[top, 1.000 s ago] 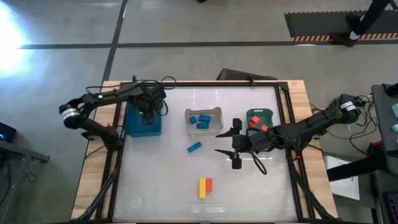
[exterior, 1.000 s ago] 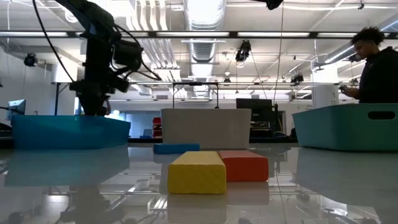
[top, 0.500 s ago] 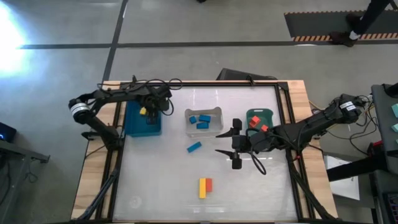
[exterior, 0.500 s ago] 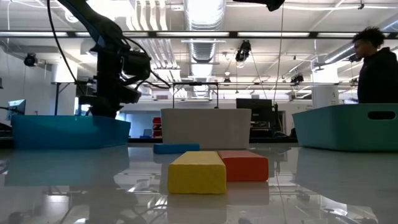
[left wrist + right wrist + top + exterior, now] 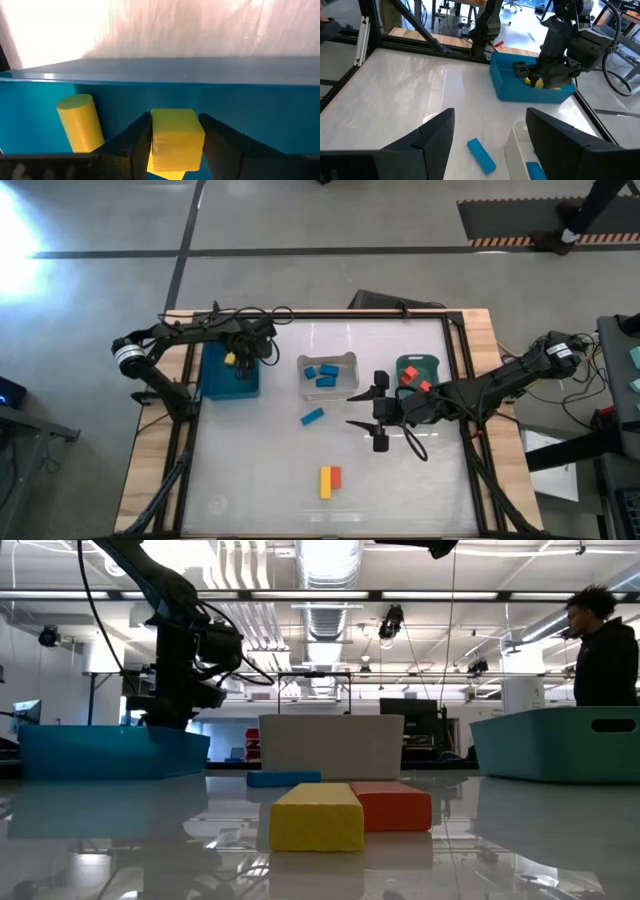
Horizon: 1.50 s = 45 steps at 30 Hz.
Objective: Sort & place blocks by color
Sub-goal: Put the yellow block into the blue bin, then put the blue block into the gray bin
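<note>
Over the blue bin (image 5: pixel 228 375) at the table's far left, my left gripper (image 5: pixel 238 360) points steeply down into the bin, shut on a yellow block (image 5: pixel 176 137). A yellow cylinder (image 5: pixel 80 122) lies on the bin's floor beside it. On the table lie a blue block (image 5: pixel 312 416) and, near the front edge, a yellow block (image 5: pixel 325 482) side by side with a red block (image 5: pixel 336 477). My right gripper (image 5: pixel 378 412) hangs open above the table's middle, right of the blue block, touching nothing. My left gripper pinches the yellow block by two opposite sides (image 5: pixel 154 142) between its two fingers. The fingers come from above, pointing steeply down into the blue bin. The block sits upright between them, below the bin's rim; whether its underside rests on the bin's floor I cannot tell.
A clear bin (image 5: pixel 345 360) with blue blocks stands at the far middle. A green bin (image 5: pixel 418 364) holding red blocks stands to its right. A metal frame edges the table. A person (image 5: pixel 605 650) stands beyond the table at the right.
My left gripper has gone down into the blue bin with the yellow block, a little toward the table's right edge, rolling its wrist; over the last half second it has kept still. The right arm has not moved.
</note>
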Each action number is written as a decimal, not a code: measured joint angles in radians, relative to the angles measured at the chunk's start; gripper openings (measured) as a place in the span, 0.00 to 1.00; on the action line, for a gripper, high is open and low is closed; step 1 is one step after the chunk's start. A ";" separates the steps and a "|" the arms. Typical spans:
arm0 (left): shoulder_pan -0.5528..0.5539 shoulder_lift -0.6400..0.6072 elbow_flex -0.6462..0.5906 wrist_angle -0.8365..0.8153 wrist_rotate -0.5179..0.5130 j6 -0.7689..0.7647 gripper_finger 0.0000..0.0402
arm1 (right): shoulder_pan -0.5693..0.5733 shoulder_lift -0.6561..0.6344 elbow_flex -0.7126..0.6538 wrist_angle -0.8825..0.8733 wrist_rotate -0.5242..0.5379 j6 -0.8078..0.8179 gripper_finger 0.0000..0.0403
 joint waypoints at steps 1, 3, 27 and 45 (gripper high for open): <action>0.000 0.000 0.000 0.001 0.000 0.000 0.35 | 0.000 0.000 0.000 0.000 0.000 0.004 0.59; 0.000 0.000 0.000 0.002 0.000 -0.001 0.36 | 0.000 0.000 0.000 -0.001 0.000 0.006 0.59; 0.000 0.000 0.000 -0.001 -0.055 -0.019 0.54 | 0.000 0.000 0.000 -0.014 0.000 0.018 0.59; -0.225 -0.192 0.085 -0.143 -0.116 -0.398 0.54 | 0.000 0.011 -0.003 -0.037 -0.001 0.091 0.59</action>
